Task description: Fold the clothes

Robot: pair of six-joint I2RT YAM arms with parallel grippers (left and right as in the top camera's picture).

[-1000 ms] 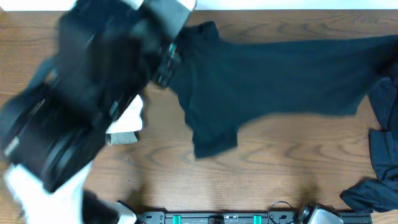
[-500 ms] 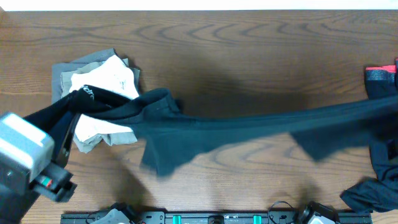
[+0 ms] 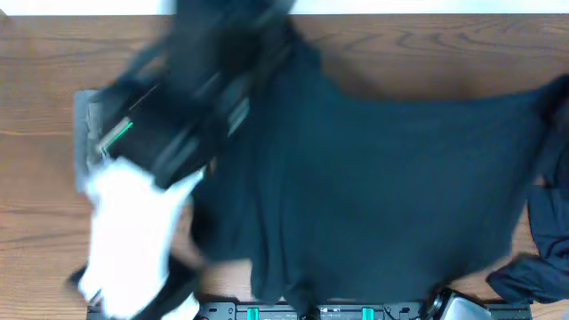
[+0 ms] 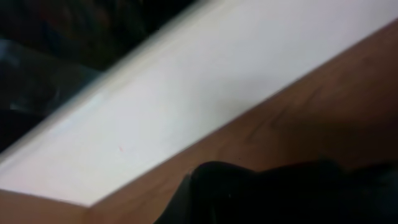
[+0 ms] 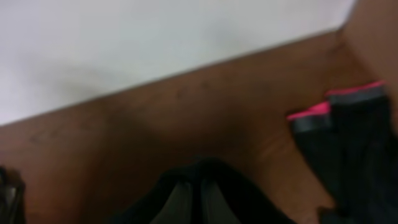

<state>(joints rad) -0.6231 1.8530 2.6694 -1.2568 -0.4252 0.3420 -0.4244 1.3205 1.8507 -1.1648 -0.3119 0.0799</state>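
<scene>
A dark blue-black shirt (image 3: 382, 178) hangs spread wide over the middle of the wooden table (image 3: 36, 196), stretched between both grippers. My left arm is a blur at the upper left, and its gripper (image 3: 253, 36) is at the shirt's far left corner. In the left wrist view only dark cloth (image 4: 267, 193) shows at the bottom and the fingers are hidden. In the right wrist view my right gripper (image 5: 200, 190) has its two fingers pressed together, with dark cloth (image 5: 273, 208) bunched round them. In the overhead view the shirt's right end (image 3: 556, 89) runs to the frame edge.
A grey and white pile of clothes (image 3: 87, 116) lies at the left, mostly behind my left arm. More dark clothes (image 3: 547, 240) lie at the right edge. A dark garment with pink trim (image 5: 348, 118) lies near the right gripper. The table's far edge meets a white surface (image 5: 155, 43).
The shirt was a thin band stretched low across the table and is now lifted and spread wide. My left arm swung from the near left corner up to the far left.
</scene>
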